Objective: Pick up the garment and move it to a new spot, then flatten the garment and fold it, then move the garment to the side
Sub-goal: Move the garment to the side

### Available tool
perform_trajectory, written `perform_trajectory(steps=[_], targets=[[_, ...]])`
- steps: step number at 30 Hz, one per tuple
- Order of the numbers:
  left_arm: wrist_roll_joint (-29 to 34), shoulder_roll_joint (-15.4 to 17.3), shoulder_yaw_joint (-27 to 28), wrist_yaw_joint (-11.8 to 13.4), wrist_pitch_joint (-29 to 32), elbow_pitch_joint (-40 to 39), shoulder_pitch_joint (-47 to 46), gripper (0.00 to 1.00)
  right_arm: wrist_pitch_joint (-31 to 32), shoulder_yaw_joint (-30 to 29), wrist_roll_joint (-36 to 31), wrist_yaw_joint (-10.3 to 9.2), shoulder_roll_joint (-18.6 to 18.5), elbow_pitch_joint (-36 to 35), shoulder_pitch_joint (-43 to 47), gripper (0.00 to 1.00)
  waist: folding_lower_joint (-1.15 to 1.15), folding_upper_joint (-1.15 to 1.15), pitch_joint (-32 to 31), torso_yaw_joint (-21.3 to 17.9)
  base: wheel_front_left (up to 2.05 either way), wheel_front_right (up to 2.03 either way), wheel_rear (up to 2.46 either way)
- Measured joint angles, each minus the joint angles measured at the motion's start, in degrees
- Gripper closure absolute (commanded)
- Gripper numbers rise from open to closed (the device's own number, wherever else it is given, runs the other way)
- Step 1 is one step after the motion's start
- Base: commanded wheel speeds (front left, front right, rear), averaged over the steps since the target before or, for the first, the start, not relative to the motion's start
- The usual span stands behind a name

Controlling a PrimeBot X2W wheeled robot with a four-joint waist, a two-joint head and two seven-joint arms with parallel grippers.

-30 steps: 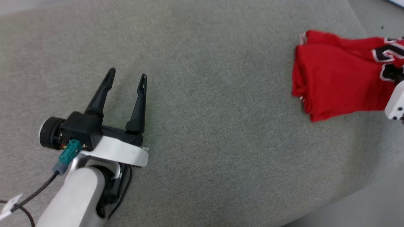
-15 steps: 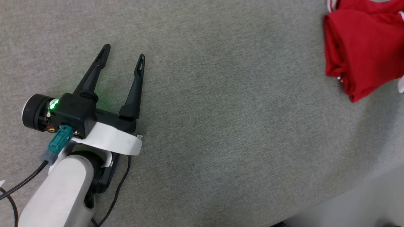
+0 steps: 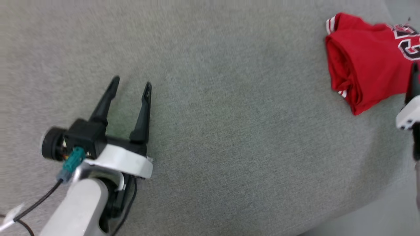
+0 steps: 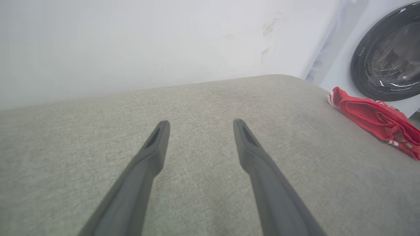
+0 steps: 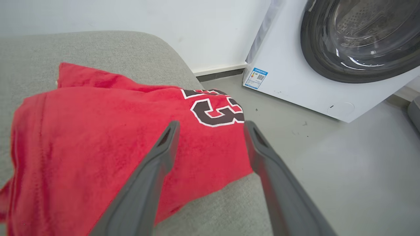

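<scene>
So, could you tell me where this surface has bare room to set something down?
The grey surface is bare from the left claw across to the garment. Its right end is crowded: garment there, right claw open over it.

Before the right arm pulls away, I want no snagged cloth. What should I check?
1. Right gripper: fingers apart, nothing between them: ok.
2. Its fingers clear of the shirt: cannot tell.
3. Shirt folded and lying on the grey cushion: ok.
4. Shirt's numbered corner fully on the cushion, not hanging over the edge: cannot tell.
5. Left gripper open over bare cushion, apart from the shirt: ok.
</scene>
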Motion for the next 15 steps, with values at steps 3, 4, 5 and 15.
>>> perform_trajectory(steps=[3, 4, 5, 15], targets=[[-1.45, -1.21, 0.16, 0.53, -1.78, 2.23, 2.49, 0.00, -0.38, 1.92, 2.08, 0.00, 0.87, -2.52, 3.83, 0.00, 0.00, 0.00, -3.42, 0.56, 0.00, 0.00, 0.00], [-1.87, -1.68, 0.24, 0.77, -2.29, 2.99, 3.35, 0.00, -0.43, 2.79, 2.68, 0.01, 1.18, -3.43, 5.32, 0.00, 0.00, 0.00, -4.59, 0.80, 0.00, 0.00, 0.00], [-2.40, -2.18, 0.26, 0.82, -2.83, 3.76, 4.20, 0.00, -0.45, 3.55, 3.48, 0.01, 1.53, -4.53, 7.09, 0.00, 0.00, 0.00, -5.82, 1.09, 0.00, 0.00, 0.00], [-5.88, -6.09, 1.47, 2.20, -5.99, 9.04, 10.95, 0.00, 2.05, 10.76, 10.33, 0.00, 6.04, -19.84, 26.01, 0.00, -0.01, 0.00, -15.73, 7.35, 0.00, 0.00, 0.00]])
